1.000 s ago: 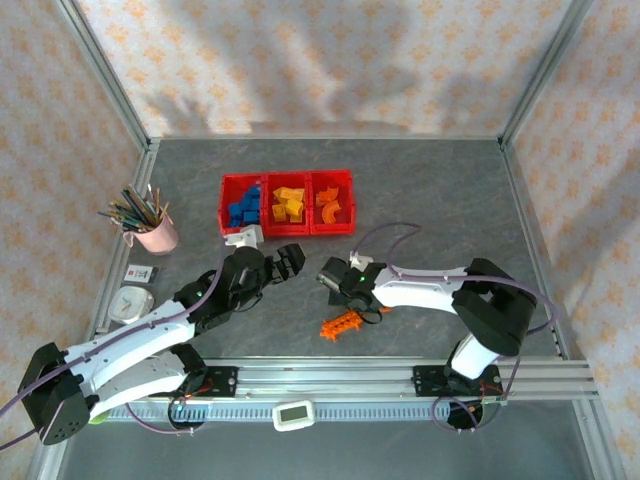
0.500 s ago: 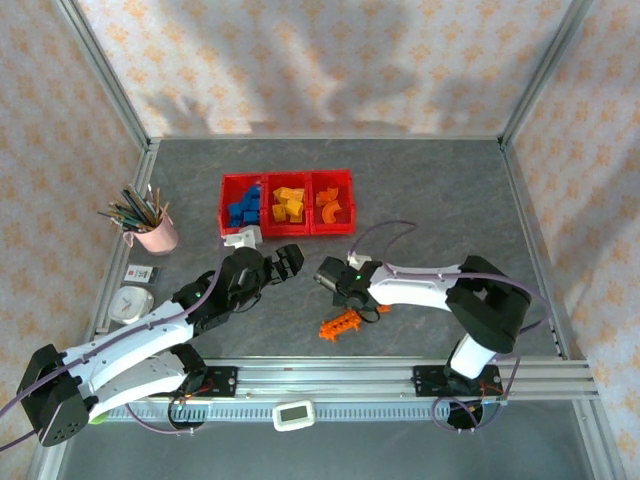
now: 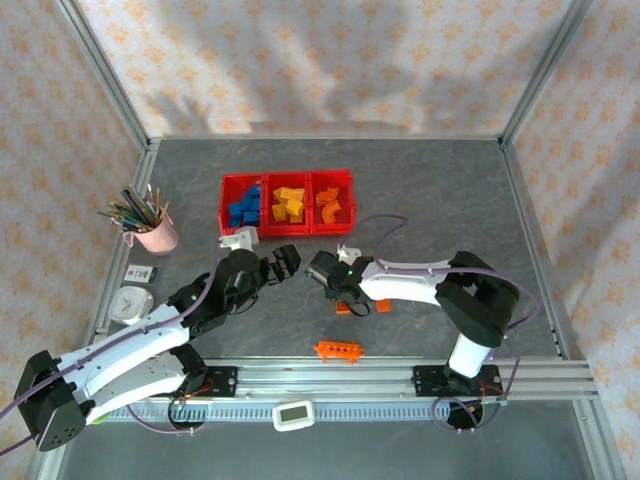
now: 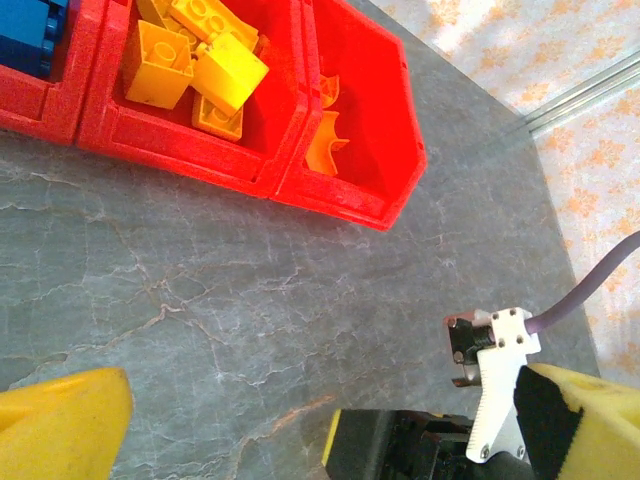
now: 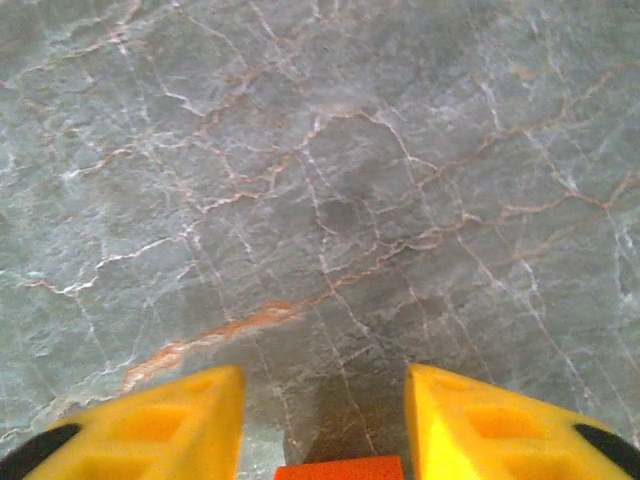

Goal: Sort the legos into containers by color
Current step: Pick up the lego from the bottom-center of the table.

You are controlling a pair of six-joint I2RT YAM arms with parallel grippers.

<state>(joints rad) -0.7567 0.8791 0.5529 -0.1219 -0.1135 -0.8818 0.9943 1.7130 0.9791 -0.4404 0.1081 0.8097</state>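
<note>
The red three-bin tray (image 3: 286,178) stands at mid-table. It holds blue legos (image 3: 243,208) on the left, yellow ones (image 3: 289,203) in the middle and orange curved ones (image 3: 333,205) on the right. The long toothed orange piece (image 3: 339,349) lies by the front rail. A small orange brick (image 3: 343,307) lies under my right arm. My right gripper (image 3: 322,272) is open over bare table, with an orange brick (image 5: 340,467) low between its fingers (image 5: 170,420). My left gripper (image 3: 285,262) is open and empty, facing the tray (image 4: 355,195) and its yellow legos (image 4: 190,60).
A pink pencil cup (image 3: 152,232) stands at the left, with a white timer (image 3: 128,303) nearer the front. A white device (image 3: 294,414) sits on the front rail. The right arm's gripper (image 4: 430,445) lies close in front of my left gripper.
The toothed orange piece has slid from under the right gripper toward the front rail. The right gripper has moved left and away from me, uncovering a small orange brick.
</note>
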